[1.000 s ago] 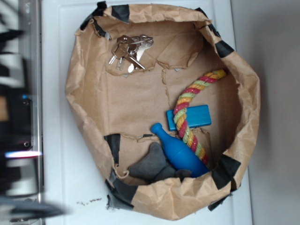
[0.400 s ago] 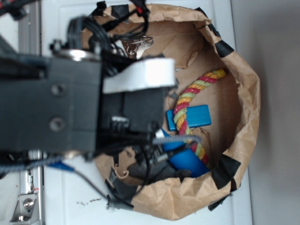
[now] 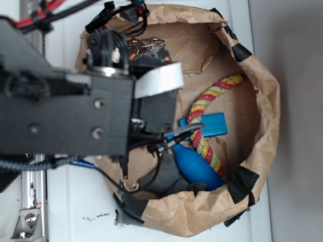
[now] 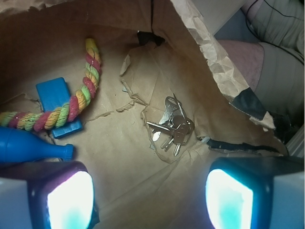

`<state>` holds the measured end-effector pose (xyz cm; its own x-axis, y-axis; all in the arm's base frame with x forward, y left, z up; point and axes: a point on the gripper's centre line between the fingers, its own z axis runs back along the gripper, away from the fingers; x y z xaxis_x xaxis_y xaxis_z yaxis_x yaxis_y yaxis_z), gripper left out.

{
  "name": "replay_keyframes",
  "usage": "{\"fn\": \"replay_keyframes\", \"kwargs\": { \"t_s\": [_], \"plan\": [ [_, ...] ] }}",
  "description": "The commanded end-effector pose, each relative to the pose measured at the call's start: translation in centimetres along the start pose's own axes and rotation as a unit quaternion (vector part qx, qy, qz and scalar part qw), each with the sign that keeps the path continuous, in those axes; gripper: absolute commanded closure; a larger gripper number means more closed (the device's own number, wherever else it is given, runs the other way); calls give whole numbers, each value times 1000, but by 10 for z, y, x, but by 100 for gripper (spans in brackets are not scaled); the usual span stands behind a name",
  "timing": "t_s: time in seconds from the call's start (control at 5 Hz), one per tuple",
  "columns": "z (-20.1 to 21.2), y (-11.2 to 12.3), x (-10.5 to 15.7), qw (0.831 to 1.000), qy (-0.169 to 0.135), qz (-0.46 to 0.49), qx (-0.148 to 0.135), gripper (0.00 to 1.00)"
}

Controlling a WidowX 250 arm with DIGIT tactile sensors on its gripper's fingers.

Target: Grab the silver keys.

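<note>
The silver keys (image 4: 172, 125), a small fanned bunch on a ring, lie on the brown paper floor of the bag, right of centre in the wrist view. In the exterior view only a bit of the silver keys (image 3: 146, 44) shows above the arm, near the bag's top-left rim. My gripper (image 4: 148, 200) is open, its two glowing fingertips (image 4: 69, 200) wide apart at the bottom of the wrist view, with bare paper between them. The keys lie ahead of the jaws, nearer the right fingertip, not touched. In the exterior view the arm hides the gripper.
The brown paper bag's rim (image 3: 267, 101) is patched with black tape. Inside it are a coloured rope (image 3: 204, 121), a blue block (image 3: 212, 124), a blue bottle-shaped toy (image 3: 194, 169) and a grey cloth (image 3: 164, 179). The rope (image 4: 66, 107), block (image 4: 52, 93) and bottle toy (image 4: 28, 145) sit left of the keys.
The arm has swung in from the left over the bag's left half and now covers most of the keys in the exterior view. The things in the bag have not moved.
</note>
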<state>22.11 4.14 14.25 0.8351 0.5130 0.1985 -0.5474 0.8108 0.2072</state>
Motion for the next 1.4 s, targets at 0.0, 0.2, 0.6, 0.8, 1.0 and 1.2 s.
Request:
{"fn": "replay_keyframes", "kwargs": {
  "t_s": [0.0, 0.2, 0.6, 0.8, 1.0, 1.2],
  "plan": [
    [5, 12, 6, 1000, -11, 19, -6, 0],
    [-22, -1, 22, 999, -22, 40, 10, 0],
    [-48, -4, 35, 1000, -1, 16, 14, 0],
    [-36, 18, 31, 1000, 1, -8, -7, 0],
    [-43, 35, 32, 999, -1, -35, -8, 0],
    [-55, 46, 29, 998, -4, -65, -11, 0]
  ]
}}
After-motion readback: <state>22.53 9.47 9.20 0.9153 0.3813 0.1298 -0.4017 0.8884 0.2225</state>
